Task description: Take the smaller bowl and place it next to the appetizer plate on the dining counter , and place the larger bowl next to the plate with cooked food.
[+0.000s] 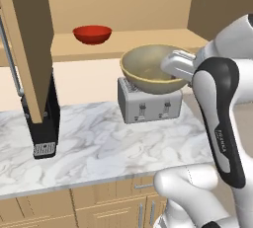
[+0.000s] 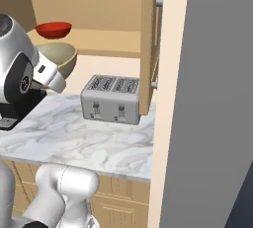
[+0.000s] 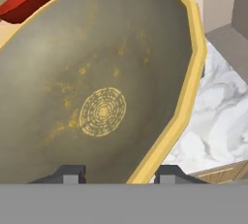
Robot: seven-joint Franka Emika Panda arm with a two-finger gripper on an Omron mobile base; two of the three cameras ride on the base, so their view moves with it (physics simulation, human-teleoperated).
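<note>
The claw grips the rim of the deep olive-tan bowl with a yellow rim, holding it above the silver toaster on the marble counter; the shallow glossy red bowl sits on the wooden shelf behind.

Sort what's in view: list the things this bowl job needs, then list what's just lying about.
Job:
- tan bowl, rim between the tool's fingers, held above the toaster
- red bowl, on the wooden shelf

Lying about:
- toaster
- black appliance at the counter's left
- marble counter
- open cabinet door
</note>
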